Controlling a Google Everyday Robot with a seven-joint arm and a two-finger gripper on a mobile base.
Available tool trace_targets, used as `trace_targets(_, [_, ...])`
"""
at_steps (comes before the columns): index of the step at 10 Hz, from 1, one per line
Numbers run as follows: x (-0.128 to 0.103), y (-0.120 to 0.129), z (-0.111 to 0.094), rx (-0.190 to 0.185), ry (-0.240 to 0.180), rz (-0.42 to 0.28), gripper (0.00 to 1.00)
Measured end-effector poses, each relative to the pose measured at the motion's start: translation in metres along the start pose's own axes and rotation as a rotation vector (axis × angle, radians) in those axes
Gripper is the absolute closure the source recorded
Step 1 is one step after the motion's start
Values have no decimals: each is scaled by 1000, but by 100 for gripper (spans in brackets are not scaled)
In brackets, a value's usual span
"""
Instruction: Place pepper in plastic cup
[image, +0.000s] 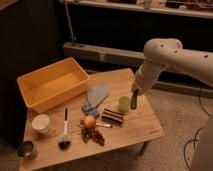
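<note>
A slim dark green pepper (134, 100) hangs upright from my gripper (135, 92), which is shut on its top end at the right side of the wooden table (145, 127). The pepper's lower tip is to the right of the small pale yellow-green plastic cup (124, 104), which stands upright on the table. Pepper and cup are close together in the picture, and I cannot tell if they touch. My white arm reaches in from the upper right.
A yellow bin (51, 85) sits at the table's back left. A blue cloth (94, 96), a dark bar (113, 116), an orange fruit (89, 122), a brush (64, 131), a white cup (41, 123) and a metal bowl (26, 149) lie across the table.
</note>
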Motion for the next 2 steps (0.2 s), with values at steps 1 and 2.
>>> trace_targets(1, [-3,6,14,-26,-5,-15,96])
trace_targets(2, [-4,9,20,-36,-10,-23,96])
